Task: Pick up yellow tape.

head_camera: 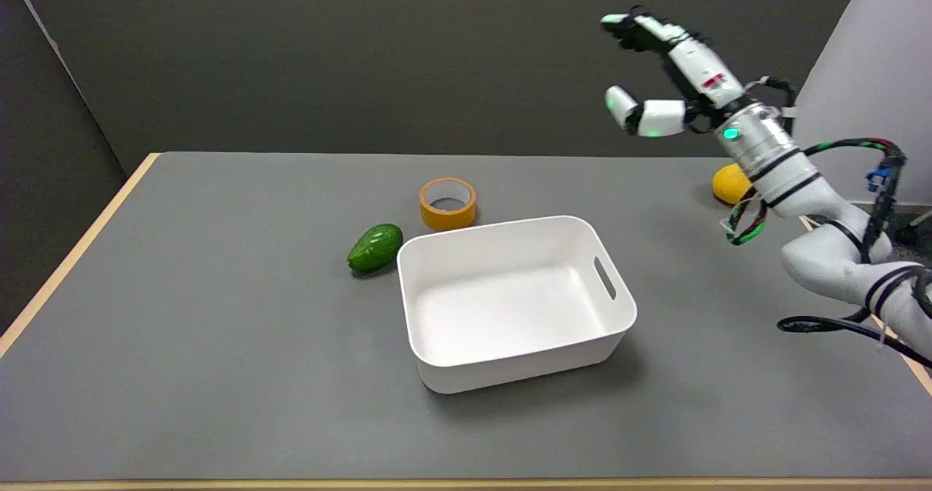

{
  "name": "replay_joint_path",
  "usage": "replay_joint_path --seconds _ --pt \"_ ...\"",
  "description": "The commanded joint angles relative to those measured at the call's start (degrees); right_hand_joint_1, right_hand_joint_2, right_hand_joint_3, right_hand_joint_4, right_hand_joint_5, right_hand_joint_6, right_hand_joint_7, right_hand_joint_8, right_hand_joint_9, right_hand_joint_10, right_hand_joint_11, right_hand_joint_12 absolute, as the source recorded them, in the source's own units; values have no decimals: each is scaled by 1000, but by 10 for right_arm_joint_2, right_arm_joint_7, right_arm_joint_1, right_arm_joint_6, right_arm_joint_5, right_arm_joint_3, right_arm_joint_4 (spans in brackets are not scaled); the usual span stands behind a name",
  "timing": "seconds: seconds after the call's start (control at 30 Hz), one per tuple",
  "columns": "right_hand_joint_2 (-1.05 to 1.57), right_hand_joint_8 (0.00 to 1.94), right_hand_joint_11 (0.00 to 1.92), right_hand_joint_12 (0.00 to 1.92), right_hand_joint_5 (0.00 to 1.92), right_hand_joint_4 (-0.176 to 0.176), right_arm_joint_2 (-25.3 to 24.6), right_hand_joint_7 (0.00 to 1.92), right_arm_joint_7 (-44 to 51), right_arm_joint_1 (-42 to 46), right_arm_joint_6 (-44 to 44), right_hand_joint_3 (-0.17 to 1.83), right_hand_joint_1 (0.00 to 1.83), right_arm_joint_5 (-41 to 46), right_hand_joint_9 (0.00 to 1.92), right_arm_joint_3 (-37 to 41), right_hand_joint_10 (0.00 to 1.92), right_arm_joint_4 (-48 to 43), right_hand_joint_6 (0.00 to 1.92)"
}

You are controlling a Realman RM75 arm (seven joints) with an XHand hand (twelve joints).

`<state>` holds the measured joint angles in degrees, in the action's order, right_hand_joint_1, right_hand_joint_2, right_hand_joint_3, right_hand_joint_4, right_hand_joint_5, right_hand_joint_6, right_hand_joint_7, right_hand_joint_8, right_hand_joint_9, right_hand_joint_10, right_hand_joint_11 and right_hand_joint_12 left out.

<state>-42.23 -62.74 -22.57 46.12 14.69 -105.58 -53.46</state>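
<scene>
The yellow tape [448, 203] is a flat roll lying on the grey table [218, 331], just behind the far left corner of a white bin. My right hand [666, 76] hangs high in the air to the right of the tape, well above the table's far right part. Its fingers are spread apart and nothing is in them. A wide gap of table separates the hand from the tape.
A white bin [513, 298] with nothing inside stands at the table's middle, in front of the tape. A green avocado [375, 247] lies left of the bin. A yellow round fruit [730, 183] sits at the far right, partly behind my arm.
</scene>
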Motion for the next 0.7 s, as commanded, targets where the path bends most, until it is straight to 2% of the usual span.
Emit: replay_joint_path --seconds 0.03,0.27,0.5,0.7 --pt "710 309 60 1121 191 72 -63 261 52 -133 -183 926 678 -91 238 -186 645 -62 402" --pt "692 300 26 1104 175 65 -152 241 140 -156 -281 960 682 -95 211 -199 627 -69 402" --pt "697 294 16 1081 181 63 -182 237 188 -201 -423 936 673 -95 204 -262 610 -73 398" --pt "695 289 -1 1009 196 59 -218 223 268 -235 -475 941 672 -95 186 -283 588 -23 424"
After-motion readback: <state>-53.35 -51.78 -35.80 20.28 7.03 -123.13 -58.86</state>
